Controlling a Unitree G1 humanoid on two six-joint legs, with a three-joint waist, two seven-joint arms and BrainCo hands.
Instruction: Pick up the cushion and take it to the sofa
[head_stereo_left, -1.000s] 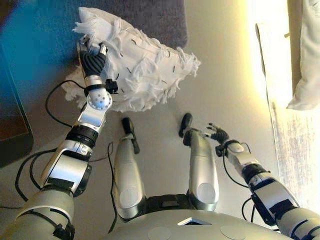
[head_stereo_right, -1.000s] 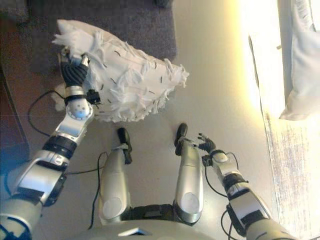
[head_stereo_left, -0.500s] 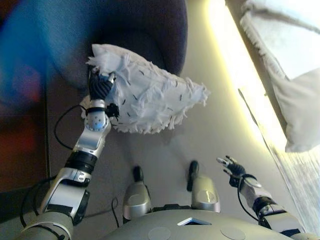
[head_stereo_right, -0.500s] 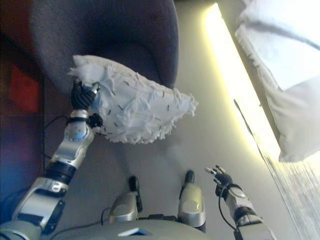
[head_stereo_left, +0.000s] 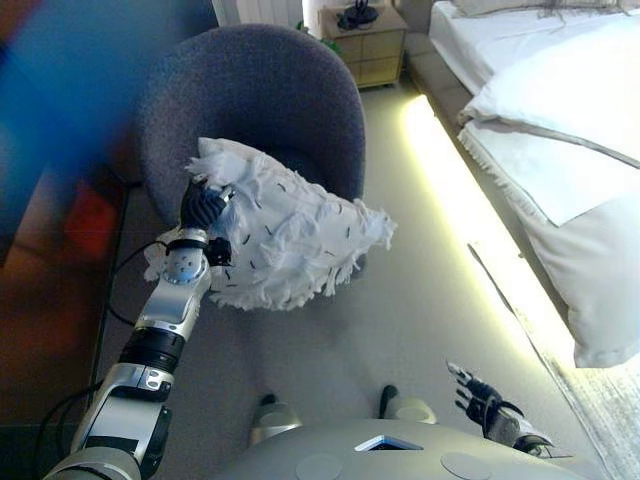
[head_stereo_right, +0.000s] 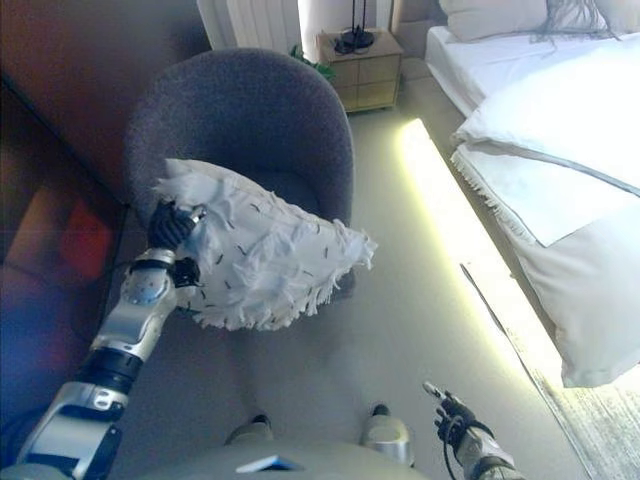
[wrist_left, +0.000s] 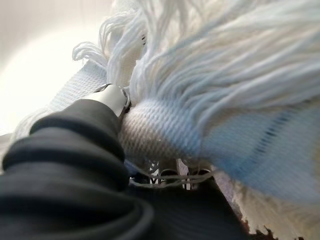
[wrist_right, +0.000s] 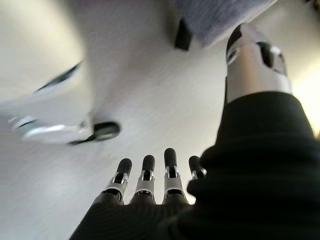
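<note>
A white fringed cushion is held up in the air by the left robot hand, which grips it at its upper left corner; the rest of the cushion hangs out to the right of the hand, in front of a round grey armchair and above the pale floor. The head views show the whole cushion, the armchair behind it, a white bed along the right side and a small wooden nightstand at the far wall. The left wrist view shows only what is close: the hand's dark cover pressed against woven fabric and long pale fringe, with the fingers buried in the cloth and clamped on it. The right robot hand hangs low at the lower right, well apart from the cushion; its own wrist view shows its fingers straight and relaxed, holding nothing, over bare floor.
</note>
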